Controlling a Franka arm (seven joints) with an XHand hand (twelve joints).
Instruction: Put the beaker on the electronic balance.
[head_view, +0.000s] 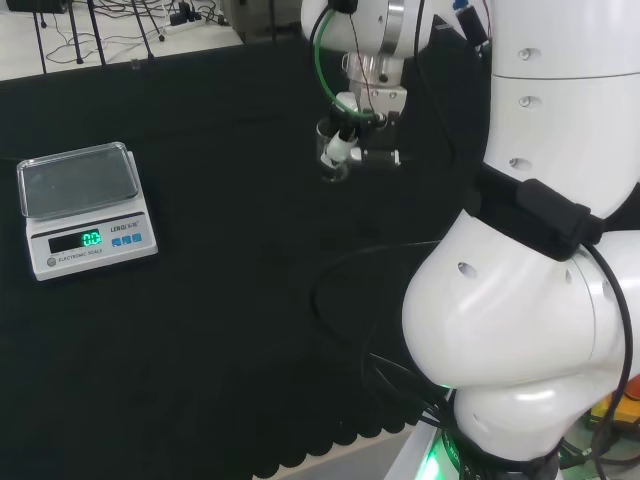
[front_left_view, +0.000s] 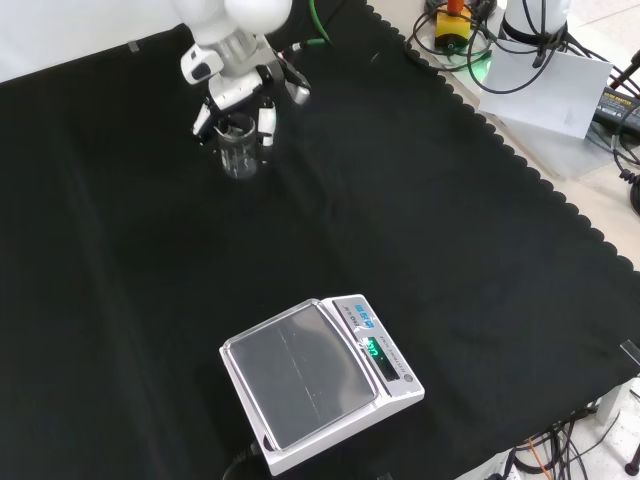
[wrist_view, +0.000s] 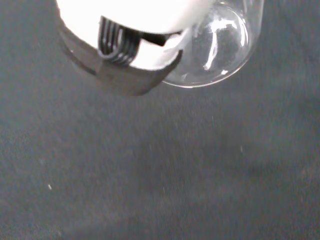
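Beaker: clear glass, upright, looks empty. In the front view it sits at the far upper left of the cloth; in the head view it is near mid-frame, just left of the arm's white links. Whether its base touches the cloth or is just off it, I cannot tell from either view.

Hand: comes down over the beaker from above, black-and-white fingers curled round the rim and upper wall, so it is clamped on the beaker. The wrist view agrees: the beaker's round glass bottom shows close against a blurred white and dark part of the hand, with cloth beneath.

Balance: white body, clear pan cover, green display lit. It stands well apart from the beaker, at the near edge of the desk in the front view and at the far left in the head view. Nothing rests on its pan.

Progress, as I judge it: the grasp looks made, or nearly so. Left to do is the lift if not begun, the carry across open cloth to the balance, setting the beaker upright on the pan, and letting go. Early stage; most of the task remains.
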